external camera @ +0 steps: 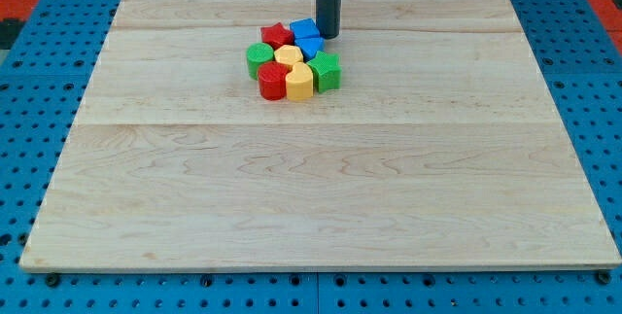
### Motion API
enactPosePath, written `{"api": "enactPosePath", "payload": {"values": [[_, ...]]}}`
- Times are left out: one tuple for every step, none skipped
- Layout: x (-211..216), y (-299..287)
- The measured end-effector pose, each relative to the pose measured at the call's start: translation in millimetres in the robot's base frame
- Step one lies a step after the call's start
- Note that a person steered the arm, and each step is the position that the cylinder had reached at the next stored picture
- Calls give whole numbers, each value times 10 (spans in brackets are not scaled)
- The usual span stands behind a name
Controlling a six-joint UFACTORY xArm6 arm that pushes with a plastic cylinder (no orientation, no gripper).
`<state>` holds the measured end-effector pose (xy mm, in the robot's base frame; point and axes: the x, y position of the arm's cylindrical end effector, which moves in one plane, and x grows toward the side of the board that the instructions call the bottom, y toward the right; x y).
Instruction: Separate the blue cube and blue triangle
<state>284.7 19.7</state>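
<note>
The blocks sit in one tight cluster in the upper middle of the wooden board (321,178). The blue cube (303,29) is at the cluster's top. The blue triangle (311,45) lies just below it, touching it. My tip (328,36) stands at the right side of both blue blocks, touching or nearly touching them. The dark rod comes down from the view's top.
A red star (277,34) lies left of the blue cube. Below are a green block (259,60), a yellow block (289,57), a green block (327,70), a red block (272,81) and a yellow block (299,82). Blue pegboard (39,52) surrounds the board.
</note>
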Motion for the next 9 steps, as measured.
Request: {"api": "enactPosePath", "payload": {"values": [[0,0],[-2,0],[-79,1],[-72,2],[-49,14],[-19,16],[16,16],[34,16],[34,16]]}}
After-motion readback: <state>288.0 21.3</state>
